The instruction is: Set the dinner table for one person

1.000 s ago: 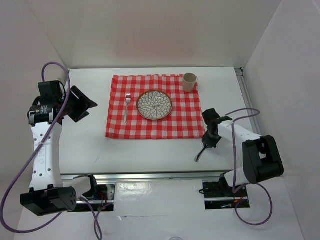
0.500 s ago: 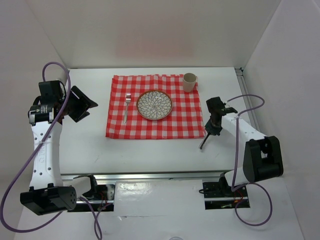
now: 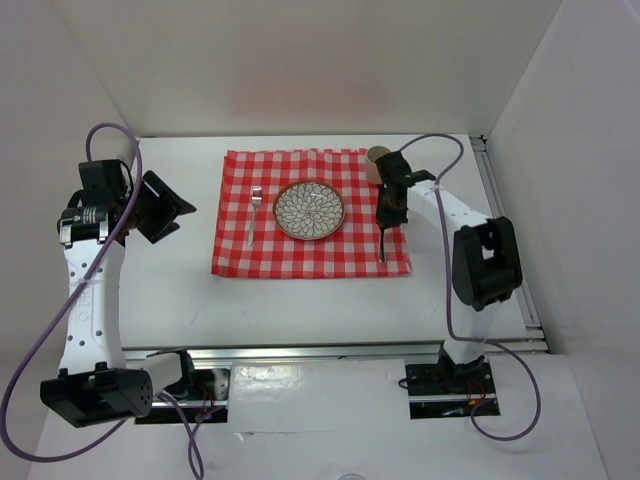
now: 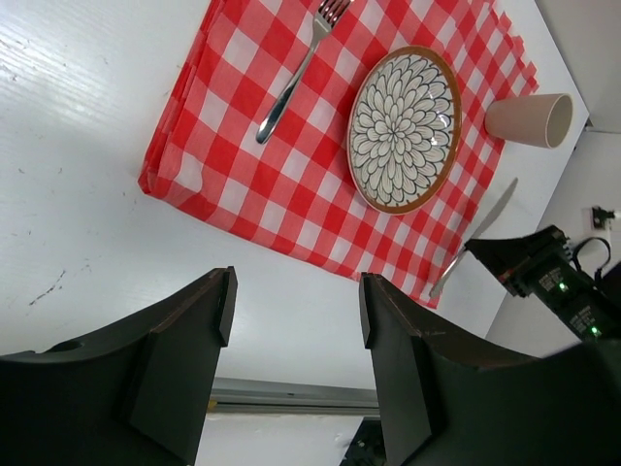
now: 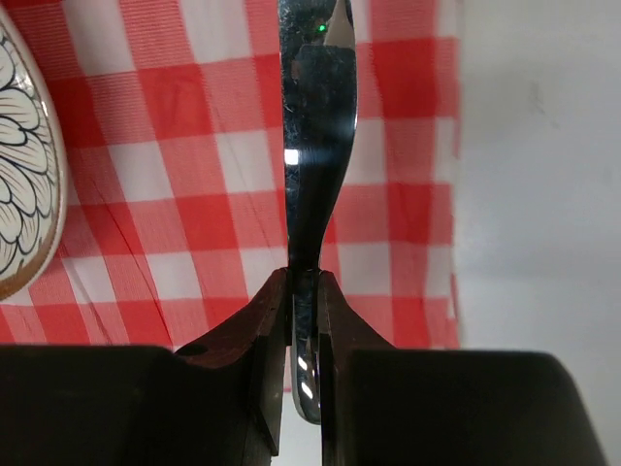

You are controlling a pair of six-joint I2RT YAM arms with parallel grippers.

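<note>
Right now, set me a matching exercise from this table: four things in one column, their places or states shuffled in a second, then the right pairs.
Things:
1. fork
2. plate
3. cup
4. knife

Places or states:
a. clamped in the right gripper
b. in the middle of the checked cloth
c. lying flat on the cloth, left of the plate
d. at the cloth's far right corner

Pairs: 1-c, 2-b, 3-d, 4-a
</note>
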